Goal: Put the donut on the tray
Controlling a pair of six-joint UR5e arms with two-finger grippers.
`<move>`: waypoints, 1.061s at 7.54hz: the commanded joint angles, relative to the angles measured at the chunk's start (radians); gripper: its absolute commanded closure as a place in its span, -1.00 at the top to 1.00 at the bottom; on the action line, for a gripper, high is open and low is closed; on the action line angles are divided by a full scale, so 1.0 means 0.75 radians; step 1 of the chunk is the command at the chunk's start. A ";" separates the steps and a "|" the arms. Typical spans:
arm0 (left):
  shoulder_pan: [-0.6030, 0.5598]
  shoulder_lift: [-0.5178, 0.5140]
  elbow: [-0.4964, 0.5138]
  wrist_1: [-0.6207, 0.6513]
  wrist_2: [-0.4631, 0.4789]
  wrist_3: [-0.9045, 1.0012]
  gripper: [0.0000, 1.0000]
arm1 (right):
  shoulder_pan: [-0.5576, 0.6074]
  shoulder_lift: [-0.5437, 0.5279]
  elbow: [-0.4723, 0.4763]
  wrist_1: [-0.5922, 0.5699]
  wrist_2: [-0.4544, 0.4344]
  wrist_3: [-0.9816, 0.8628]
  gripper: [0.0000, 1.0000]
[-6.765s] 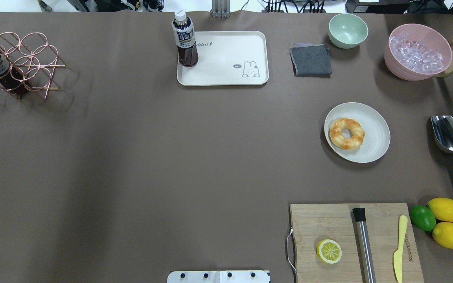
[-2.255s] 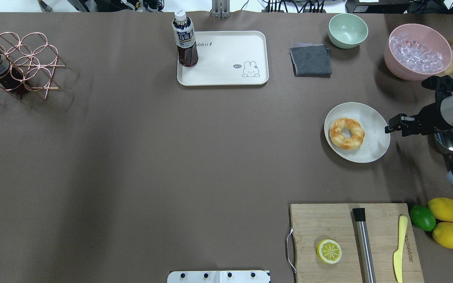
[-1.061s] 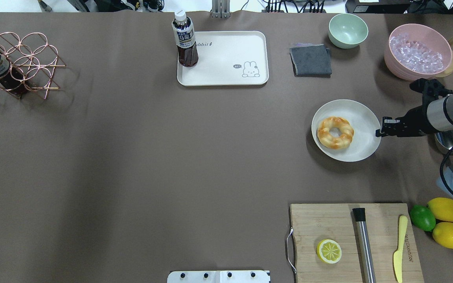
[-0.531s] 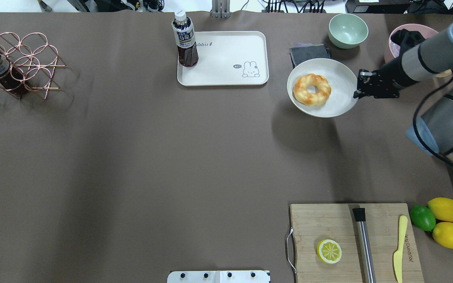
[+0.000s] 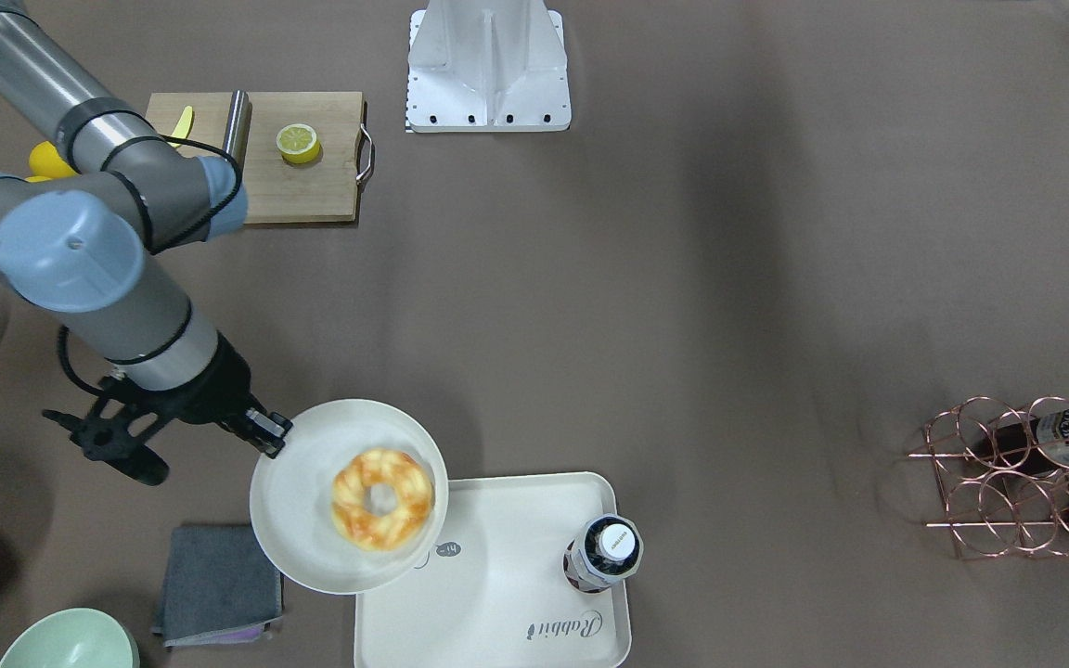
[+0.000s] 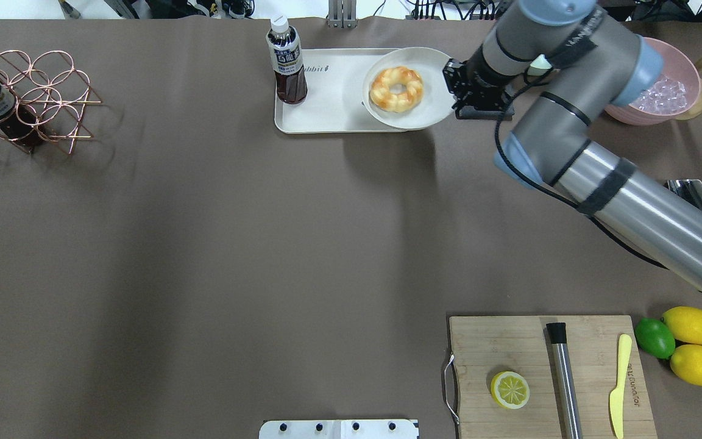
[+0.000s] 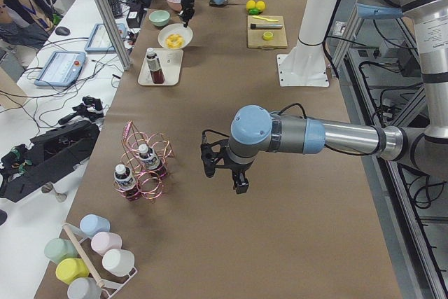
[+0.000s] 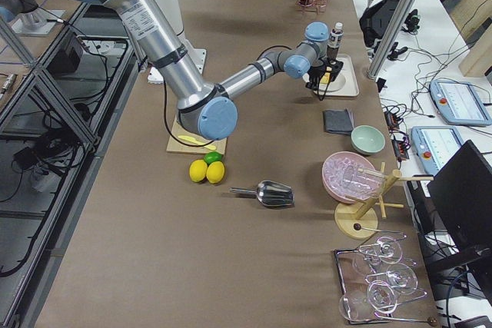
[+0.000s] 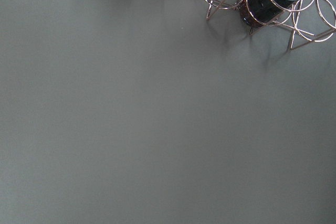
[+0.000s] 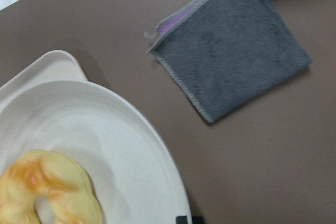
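The donut (image 6: 396,89) lies on a round off-white plate (image 6: 430,105). My right gripper (image 6: 453,91) is shut on the plate's right rim and holds it in the air over the right end of the cream tray (image 6: 320,113). The front-facing view shows the donut (image 5: 382,499), the plate (image 5: 293,520), the right gripper (image 5: 265,438) and the tray (image 5: 497,594). The right wrist view shows the donut (image 10: 47,192), the plate (image 10: 121,145) and a tray corner (image 10: 52,64). My left gripper (image 7: 222,178) hovers near the wire rack; I cannot tell whether it is open or shut.
A dark drink bottle (image 6: 286,61) stands on the tray's left end. A grey cloth (image 5: 217,584) lies beside the tray, with a green bowl (image 5: 70,640) and a pink ice bowl (image 6: 662,91) beyond. A copper bottle rack (image 6: 28,97), cutting board (image 6: 546,372) and metal scoop (image 6: 695,195) are farther off.
My right arm came in, gripped the plate's rim, lifted it with the donut on it, and carried it left and away to over the tray.
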 commanded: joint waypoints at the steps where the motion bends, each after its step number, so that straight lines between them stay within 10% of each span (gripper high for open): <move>1: 0.000 0.001 0.002 0.000 0.000 0.000 0.98 | -0.082 0.239 -0.239 0.002 -0.128 0.144 -1.00; 6: 0.002 0.001 -0.002 0.000 0.000 0.000 0.98 | -0.125 0.382 -0.579 0.232 -0.300 0.287 -1.00; 7: 0.000 0.001 -0.002 0.000 0.000 0.000 0.98 | -0.129 0.378 -0.573 0.233 -0.311 0.273 0.84; 8: 0.000 -0.001 -0.002 0.000 0.000 0.000 0.98 | -0.123 0.372 -0.547 0.225 -0.313 0.180 1.00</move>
